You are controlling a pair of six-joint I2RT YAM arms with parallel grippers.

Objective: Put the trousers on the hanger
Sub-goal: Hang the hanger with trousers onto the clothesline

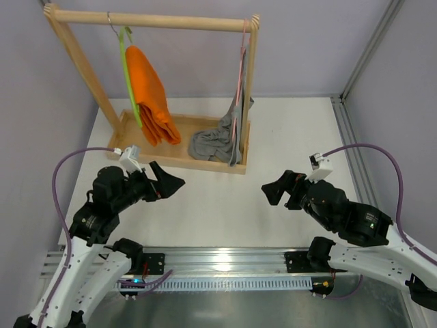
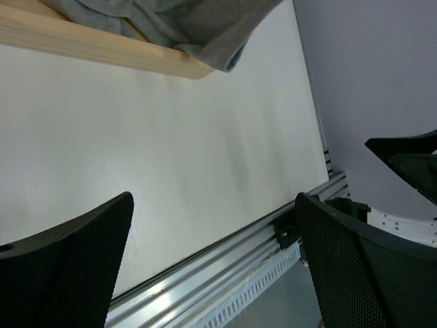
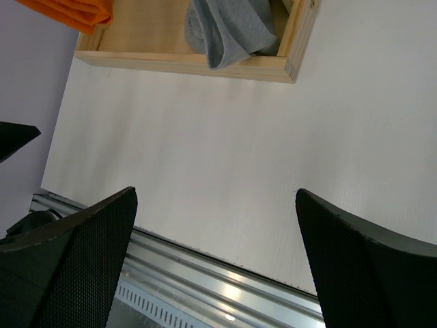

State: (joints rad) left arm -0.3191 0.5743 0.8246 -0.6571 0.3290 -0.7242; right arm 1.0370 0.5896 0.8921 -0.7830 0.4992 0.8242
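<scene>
While the trousers (image 1: pixel 149 96) hang folded over the green hanger (image 1: pixel 127 75), which is hooked on the top rail of the wooden rack (image 1: pixel 150 20) at its left end, both arms sit well back from them over the white table (image 1: pixel 225 212). On the left, the left gripper (image 1: pixel 172 183) has its jaws spread wide with nothing between them, pointing toward the middle of the table. Opposite, the right gripper (image 1: pixel 272 191) faces it, jaws likewise spread and holding nothing. The trousers' lower folds reach down over the rack's base tray, well apart from either pair of jaws. At the rack's right end a grey garment (image 1: pixel 215 143) hangs from a pink hanger (image 1: pixel 240 75) and pools in the tray.
</scene>
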